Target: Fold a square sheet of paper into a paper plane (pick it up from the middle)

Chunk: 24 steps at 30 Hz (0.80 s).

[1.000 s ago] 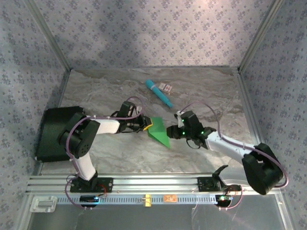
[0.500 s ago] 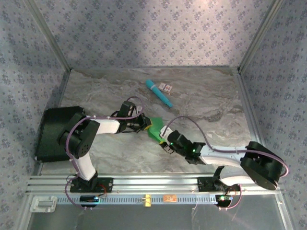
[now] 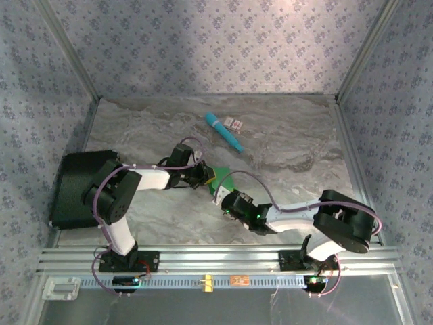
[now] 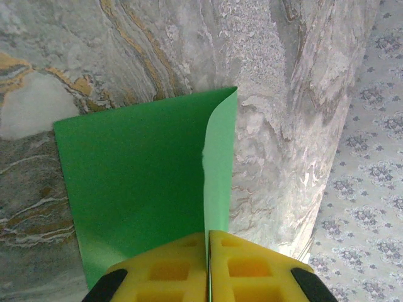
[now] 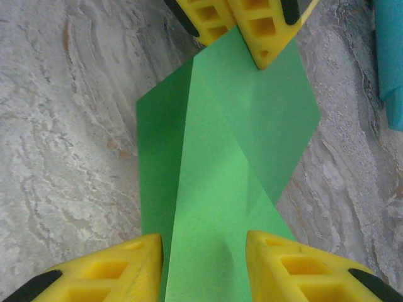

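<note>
Now my left gripper (image 4: 208, 236) is clamped on the folded green sheet of paper (image 3: 220, 177) lying mid-frame on the surface (image 3: 291, 135); my right gripper (image 5: 204, 242) straddles it, jaws apart.

paper (image 4: 138, 189) on table (image 3: 291, 135), stick (image 3: 224, 131) behind it

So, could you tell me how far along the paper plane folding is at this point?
Done: the square sheet of paper is already folded over, with overlapping layers showing. In hand: the left gripper is shut on one end, and the right gripper straddles the opposite end with its jaws apart. Left: the narrowing folds; no pointed dart with wings has formed yet.
</note>
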Available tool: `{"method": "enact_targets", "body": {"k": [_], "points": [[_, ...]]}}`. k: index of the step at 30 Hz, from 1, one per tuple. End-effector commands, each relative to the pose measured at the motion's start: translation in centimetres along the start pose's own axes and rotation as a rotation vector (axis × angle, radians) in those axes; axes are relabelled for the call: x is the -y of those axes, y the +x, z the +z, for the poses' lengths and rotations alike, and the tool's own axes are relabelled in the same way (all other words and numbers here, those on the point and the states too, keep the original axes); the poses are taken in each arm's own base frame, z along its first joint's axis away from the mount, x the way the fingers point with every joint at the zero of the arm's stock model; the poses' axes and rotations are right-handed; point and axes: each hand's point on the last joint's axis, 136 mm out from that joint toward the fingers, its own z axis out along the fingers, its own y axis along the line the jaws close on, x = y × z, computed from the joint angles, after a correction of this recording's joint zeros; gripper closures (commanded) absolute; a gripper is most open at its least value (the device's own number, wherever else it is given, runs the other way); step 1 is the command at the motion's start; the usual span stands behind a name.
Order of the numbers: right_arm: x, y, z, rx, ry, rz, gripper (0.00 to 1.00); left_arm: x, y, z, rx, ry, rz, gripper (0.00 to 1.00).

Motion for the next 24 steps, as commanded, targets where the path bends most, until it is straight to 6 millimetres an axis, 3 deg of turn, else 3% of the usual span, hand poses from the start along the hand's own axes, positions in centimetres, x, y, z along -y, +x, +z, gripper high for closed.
{"method": "enact_targets", "body": {"k": [1,8,24], "points": [[0.6,-0.4,0.0,-0.008,0.054,-0.017,0.61,2.8,-0.6,-0.7,0.030,0.058,0.044,0.91],[0.5,0.8,-0.1,-0.041,0.059,0.013,0.67,2.9,-0.7,-0.7,0.031,0.058,0.043,0.91],[0.9,1.0,0.3,-0.045,0.070,0.092,0.72,3.2,-0.7,-0.9,0.035,0.060,0.043,0.91]]}}
